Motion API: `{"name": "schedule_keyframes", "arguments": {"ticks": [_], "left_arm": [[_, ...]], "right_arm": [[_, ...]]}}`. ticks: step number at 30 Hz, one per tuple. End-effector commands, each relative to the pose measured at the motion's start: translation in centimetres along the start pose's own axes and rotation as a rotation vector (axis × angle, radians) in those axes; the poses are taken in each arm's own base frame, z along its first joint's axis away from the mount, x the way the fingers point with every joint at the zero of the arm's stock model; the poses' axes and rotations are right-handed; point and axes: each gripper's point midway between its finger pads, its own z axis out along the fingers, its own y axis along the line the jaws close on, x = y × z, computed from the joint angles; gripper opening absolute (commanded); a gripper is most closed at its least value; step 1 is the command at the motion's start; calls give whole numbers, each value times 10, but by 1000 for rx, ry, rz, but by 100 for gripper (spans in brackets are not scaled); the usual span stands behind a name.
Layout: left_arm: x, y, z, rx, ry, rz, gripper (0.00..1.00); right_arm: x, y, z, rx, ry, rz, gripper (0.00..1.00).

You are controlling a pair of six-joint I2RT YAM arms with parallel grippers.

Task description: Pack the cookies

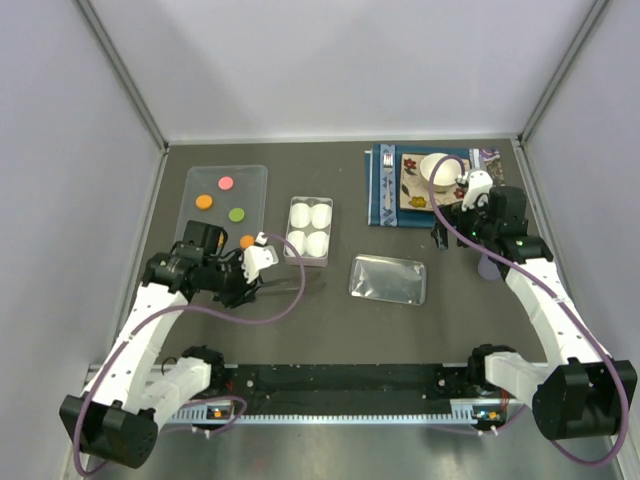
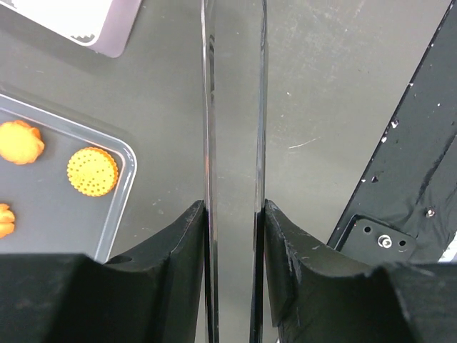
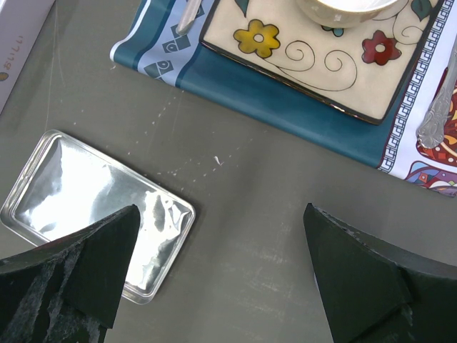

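between the left jaws sits a pair of tongs [image 2: 234,107], seen edge-on. from above, the jaw tips are lost under the wrist and the tongs hardly show. the left jaws are pinching them from both sides. at the left edge of that wrist view an orange cookie is cut off by the frame, and a white thing in the far left corner is cropped too. in my right wrist view the plate [image 3: 321,71] and the cup [image 3: 350,7] on it run out of frame at the top.

the cookies [image 1: 237,213] lie in the clear tray [image 1: 200,175] at the far left of the desk [image 1: 335,325]. there's a pink one [image 1: 226,183] farthest, then an orange one [image 1: 204,201] and a green one [image 1: 237,213]. another orange [image 1: 247,241] sits in the near right corner, just beside the left wrist. they're round and lie flat, so there's no long axis to speak of. the tray's long side runs near to far.

the left arm [image 1: 150,320] is folded, with its wrist by the tray's near end and its forearm reaching right. the right arm [image 1: 545,290] stretches far. the right jaws are spread wide over bare desk between the clear lid [image 3: 93,207] and the blue placemat [image 3: 285,107], gripping nothing.
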Motion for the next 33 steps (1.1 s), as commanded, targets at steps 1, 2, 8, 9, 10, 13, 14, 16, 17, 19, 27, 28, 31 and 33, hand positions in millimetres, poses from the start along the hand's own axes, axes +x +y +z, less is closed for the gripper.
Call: {"name": "schedule_keyframes", "arguments": {"ticks": [1, 2, 8, 9, 10, 13, 14, 16, 17, 19, 27, 28, 31, 33], "left_arm": [[-25, 2, -17, -40, -79, 15, 40], [-26, 4, -19, -56, -82, 12, 39], [-38, 19, -30, -149, -114, -18, 37], [-41, 21, -32, -160, -123, -21, 37], [-43, 23, -34, -169, -129, -26, 37], [-49, 30, -38, -196, -147, -54, 37], [-52, 33, -40, -208, -157, -67, 37], [-54, 37, -42, -226, -163, -80, 37], [-55, 40, -43, -239, -167, -91, 37], [-56, 49, -45, -281, -170, -102, 37], [-53, 84, -59, -439, -178, -185, 39], [-50, 89, -62, -457, -181, -210, 39], [-42, 103, -69, -501, -182, -266, 39], [-37, 109, -72, -510, -185, -291, 39]], "right_arm": [[-30, 1, -6, 3, -74, -35, 99], [-30, 1, -6, 2, -74, -36, 99], [-30, 1, -6, 0, -74, -34, 99], [-31, 1, -6, 1, -76, -35, 99], [-30, 1, -6, 0, -74, -34, 99], [-31, 2, -6, -3, -76, -33, 99], [-31, 1, -7, -1, -76, -33, 99], [-31, 2, -7, -3, -78, -31, 99], [-32, 2, -7, -2, -81, -32, 99], [-31, 2, -7, -6, -79, -32, 99], [-31, 3, -7, -10, -80, -30, 99], [-32, 4, -7, -11, -81, -30, 99], [-32, 4, -8, -11, -82, -32, 99], [-32, 4, -8, -13, -83, -30, 99]]}}
